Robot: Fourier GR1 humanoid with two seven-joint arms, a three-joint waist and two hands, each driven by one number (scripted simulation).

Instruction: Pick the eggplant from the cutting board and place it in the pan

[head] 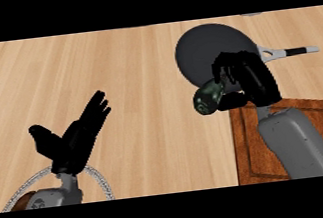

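Note:
The dark green-black eggplant (208,98) is held in my right hand (246,78), whose fingers curl round it, just left of the cutting board's top corner. It hangs at the near rim of the dark grey pan (202,46), which lies at the upper right with its light handle (288,52) pointing right. The brown wooden cutting board (312,129) lies at the lower right, partly under my right forearm. My left hand (71,136) rests open at the lower left, fingers up.
The wooden counter (116,76) spreads across the view. A thin round wire ring (24,184) shows around my left wrist at the lower left edge.

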